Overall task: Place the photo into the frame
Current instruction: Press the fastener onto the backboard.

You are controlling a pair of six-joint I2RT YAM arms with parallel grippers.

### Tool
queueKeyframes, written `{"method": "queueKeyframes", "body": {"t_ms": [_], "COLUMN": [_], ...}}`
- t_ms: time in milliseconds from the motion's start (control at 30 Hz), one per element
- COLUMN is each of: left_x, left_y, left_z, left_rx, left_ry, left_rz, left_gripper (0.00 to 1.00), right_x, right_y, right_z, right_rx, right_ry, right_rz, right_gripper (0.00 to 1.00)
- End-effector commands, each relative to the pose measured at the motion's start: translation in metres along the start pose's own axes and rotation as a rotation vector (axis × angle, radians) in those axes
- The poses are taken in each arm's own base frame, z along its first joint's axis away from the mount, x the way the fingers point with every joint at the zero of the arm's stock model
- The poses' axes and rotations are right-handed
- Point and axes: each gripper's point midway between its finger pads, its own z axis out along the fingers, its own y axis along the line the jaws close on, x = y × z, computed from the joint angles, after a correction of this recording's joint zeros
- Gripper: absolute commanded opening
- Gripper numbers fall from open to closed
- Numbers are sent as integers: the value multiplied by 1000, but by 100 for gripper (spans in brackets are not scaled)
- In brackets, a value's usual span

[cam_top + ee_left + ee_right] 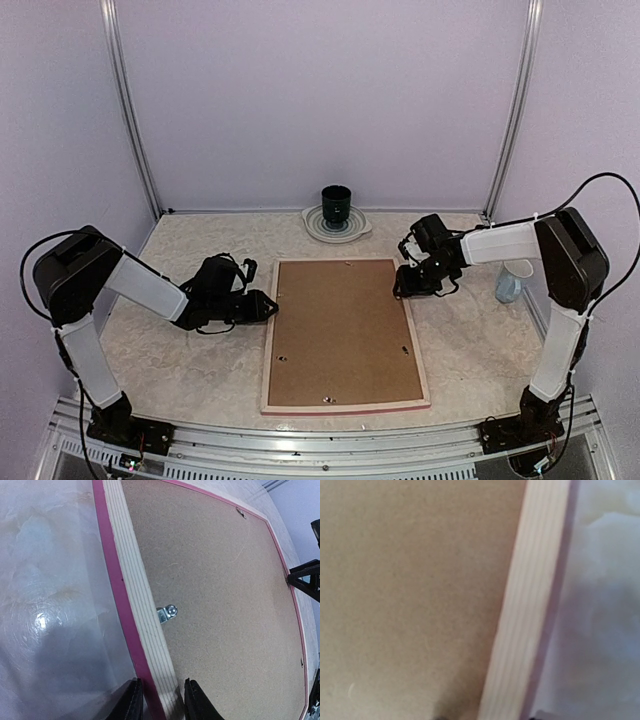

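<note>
The frame [345, 408] lies face down in the middle of the table, its pale wood back up and a pink edge showing. A brown backing board [340, 330] fills it. My left gripper [268, 305] straddles the left rim [135, 600], one finger against the pink outer edge and the other on the inner side, part open. My right gripper [403, 285] sits over the right rim [530, 605]. Only its fingertips show, one over the board and one outside the rim, with a gap, so it is open [487, 717]. The photo is hidden.
A dark green cup [336, 205] stands on a pale plate [336, 230] at the back centre. A pale cup [512, 282] stands at the right by the right arm. A metal turn clip [167, 614] sits on the board near the left rim.
</note>
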Motion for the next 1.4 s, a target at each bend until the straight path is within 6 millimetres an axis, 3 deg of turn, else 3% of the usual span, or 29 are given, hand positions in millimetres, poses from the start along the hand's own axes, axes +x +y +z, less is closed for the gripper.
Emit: {"method": "queueKeyframes", "body": {"t_ms": [0,667,1367], "left_x": [18,19,19], "left_y": [23,23,23], "left_z": [4,4,5], "left_rx": [-71,-71,-67], "left_ry": [64,65,69], "left_rz": [-17,-17,-13], "left_gripper": [30,30,29], "right_x": [7,6,6], "right_y": [-4,-1,-7], "right_z": [5,2,12], "right_rx": [1,-17,12], "right_ry": [25,14,35], "right_rz": [2,6,11], "right_gripper": [42,40,27]}}
